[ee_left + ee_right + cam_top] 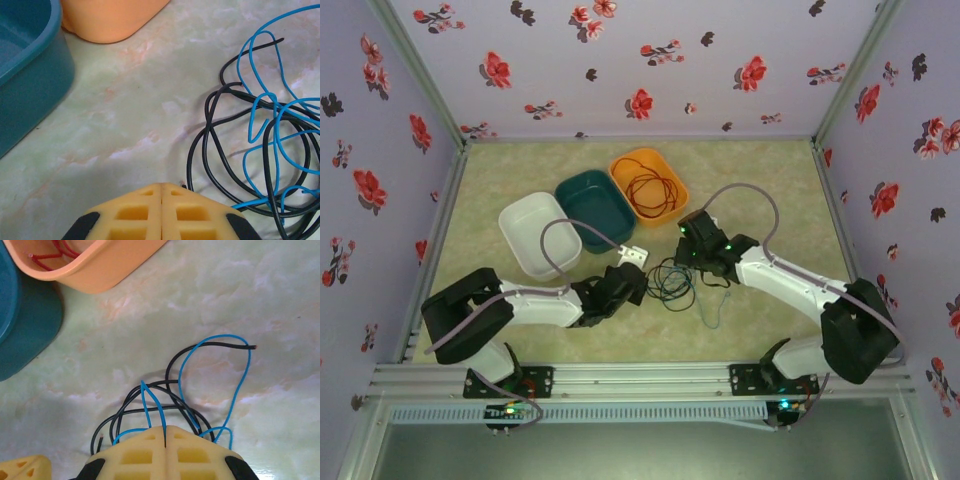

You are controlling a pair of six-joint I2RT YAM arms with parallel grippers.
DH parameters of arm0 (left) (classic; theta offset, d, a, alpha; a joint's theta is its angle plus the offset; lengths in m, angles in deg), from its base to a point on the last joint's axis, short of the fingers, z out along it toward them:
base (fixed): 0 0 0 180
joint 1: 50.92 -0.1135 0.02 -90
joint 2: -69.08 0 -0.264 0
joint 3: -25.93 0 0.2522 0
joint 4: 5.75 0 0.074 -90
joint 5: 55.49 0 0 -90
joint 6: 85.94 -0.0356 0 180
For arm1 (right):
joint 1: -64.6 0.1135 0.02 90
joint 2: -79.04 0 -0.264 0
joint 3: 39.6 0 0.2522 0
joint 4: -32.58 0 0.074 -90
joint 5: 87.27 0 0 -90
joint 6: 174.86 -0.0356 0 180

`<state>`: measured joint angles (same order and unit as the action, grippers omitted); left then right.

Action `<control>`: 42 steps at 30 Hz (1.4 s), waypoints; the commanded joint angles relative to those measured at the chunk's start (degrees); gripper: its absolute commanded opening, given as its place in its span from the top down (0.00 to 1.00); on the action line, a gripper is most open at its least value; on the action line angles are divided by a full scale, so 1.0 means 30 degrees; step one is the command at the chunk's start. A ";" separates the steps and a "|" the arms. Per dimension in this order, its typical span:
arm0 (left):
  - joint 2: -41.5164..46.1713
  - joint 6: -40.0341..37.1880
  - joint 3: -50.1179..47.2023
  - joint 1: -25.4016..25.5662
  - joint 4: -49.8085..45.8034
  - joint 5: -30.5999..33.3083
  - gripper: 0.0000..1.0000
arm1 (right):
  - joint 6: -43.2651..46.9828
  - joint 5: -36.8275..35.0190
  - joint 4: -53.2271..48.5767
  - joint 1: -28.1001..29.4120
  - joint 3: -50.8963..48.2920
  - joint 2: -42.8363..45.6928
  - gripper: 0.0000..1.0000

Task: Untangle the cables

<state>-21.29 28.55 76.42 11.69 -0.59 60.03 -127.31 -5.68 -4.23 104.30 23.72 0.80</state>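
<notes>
Right gripper (165, 429) clamped on the blue cable (220, 335), black cable (240, 345) looping just ahead of its tips, left gripper (161, 186) closed empty, both cables tangled to its right, red cable (45, 256) in orange tub (110, 270) beyond.

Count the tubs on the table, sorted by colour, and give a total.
White tub: 1
Teal tub: 1
Orange tub: 1
Total: 3
</notes>
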 commanded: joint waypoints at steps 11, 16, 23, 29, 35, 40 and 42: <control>-0.0117 -0.0312 -0.0862 -0.0098 0.1772 0.0645 0.97 | 0.0232 -0.4879 -0.1377 -0.0227 0.0992 0.2191 1.00; 0.0494 -0.0319 -0.1457 -0.0127 0.2129 0.0880 0.97 | 0.0200 -0.5991 -0.1733 -0.0256 0.1100 0.2351 1.00; 0.0544 0.0009 -0.1586 -0.0296 0.2132 0.0984 0.98 | 0.1583 -0.8814 -0.2637 -0.0372 0.1710 0.4146 1.00; 0.0360 0.0047 -0.1466 -0.0305 0.1959 0.0986 0.99 | 0.3117 -1.0938 -0.3216 -0.0520 0.2296 0.6217 1.00; 0.0024 0.0068 -0.1165 -0.0362 0.1078 0.1159 1.00 | 0.4149 -1.1897 -0.3221 -0.0629 0.2683 0.7727 1.00; 0.0064 0.0072 -0.1162 -0.0390 0.1048 0.1211 1.00 | 0.5278 -1.2240 -0.3920 -0.0743 0.3973 0.8023 1.00; 0.0009 0.0069 -0.1112 -0.0413 0.1040 0.1205 1.00 | 0.5698 -1.2261 -0.4094 -0.0782 0.4522 0.8019 1.00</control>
<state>-20.85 27.98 72.20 10.99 2.79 61.53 -113.46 -39.38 -14.66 102.44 34.04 23.92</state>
